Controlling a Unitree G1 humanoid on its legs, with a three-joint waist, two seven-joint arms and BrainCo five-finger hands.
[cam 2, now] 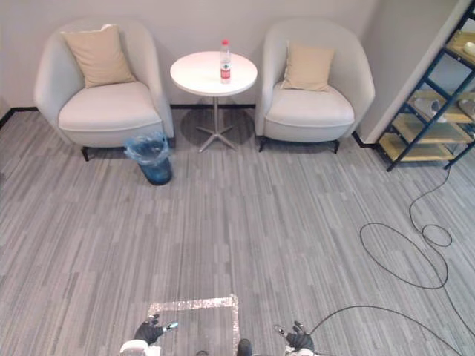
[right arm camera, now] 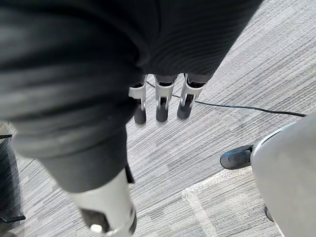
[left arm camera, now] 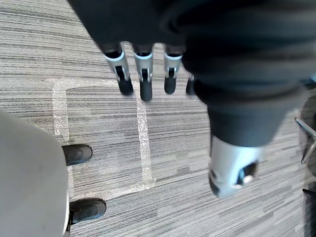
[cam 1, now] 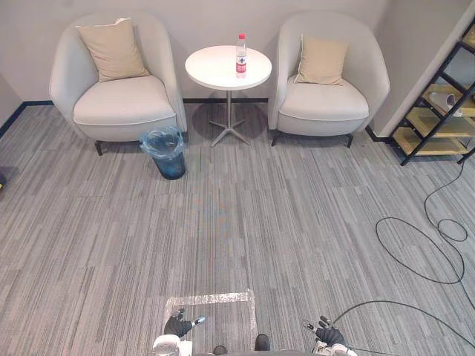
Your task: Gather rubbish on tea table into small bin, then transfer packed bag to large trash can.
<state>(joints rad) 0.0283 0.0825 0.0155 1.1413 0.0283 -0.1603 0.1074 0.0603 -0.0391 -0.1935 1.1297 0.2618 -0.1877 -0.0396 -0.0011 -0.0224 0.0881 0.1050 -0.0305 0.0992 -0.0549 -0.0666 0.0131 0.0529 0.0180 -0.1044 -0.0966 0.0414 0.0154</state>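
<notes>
A round white tea table [cam 1: 215, 74] stands far ahead between two armchairs. On it stands a clear plastic bottle [cam 1: 240, 55] with a red cap and label. A small bin [cam 1: 165, 153] lined with a blue bag sits on the floor to the table's left, by the left armchair. My left hand [cam 1: 178, 325] hangs low at the near edge, fingers straight, holding nothing. My right hand [cam 1: 327, 334] hangs low at the near right, also open and empty. In the wrist views both sets of fingers [left arm camera: 143, 79] [right arm camera: 160, 103] point down at the carpet.
Two light grey armchairs [cam 1: 119, 81] [cam 1: 326, 81] with cushions flank the table. A shelf unit [cam 1: 441, 104] stands at the right. A taped square [cam 1: 211, 311] marks the carpet near me. Grey carpet stretches between me and the table.
</notes>
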